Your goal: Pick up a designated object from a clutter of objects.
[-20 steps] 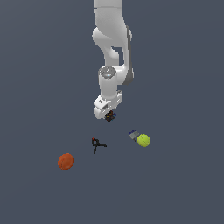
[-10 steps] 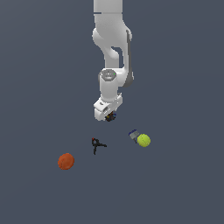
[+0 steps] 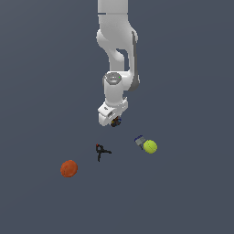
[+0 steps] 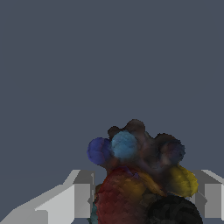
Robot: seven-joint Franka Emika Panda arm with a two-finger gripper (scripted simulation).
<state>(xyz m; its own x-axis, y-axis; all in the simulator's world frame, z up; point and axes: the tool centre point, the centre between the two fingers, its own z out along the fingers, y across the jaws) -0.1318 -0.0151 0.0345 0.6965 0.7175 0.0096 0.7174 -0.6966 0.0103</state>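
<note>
The end effector (image 3: 114,121) has the dark speckled lump (image 4: 139,175) pinched between its fingers, at about 1 o'clock from the black clamp (image 3: 102,151). Looks like the lift step, so next it probably just needs a straight raise off the surface (image 3: 192,192) without loosening.

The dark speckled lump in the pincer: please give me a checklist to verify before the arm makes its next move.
1. Dark speckled lump sits between the pincer fingers: ok.
2. Fingers touch it on both sides: cannot tell, contact is hidden.
3. Lump is off the surface: cannot tell.
4. Black clamp tool is apart from the pincer: ok.
5. Orange-red ball, yellow-green ball and grey-blue block are out of the way: ok.
</note>
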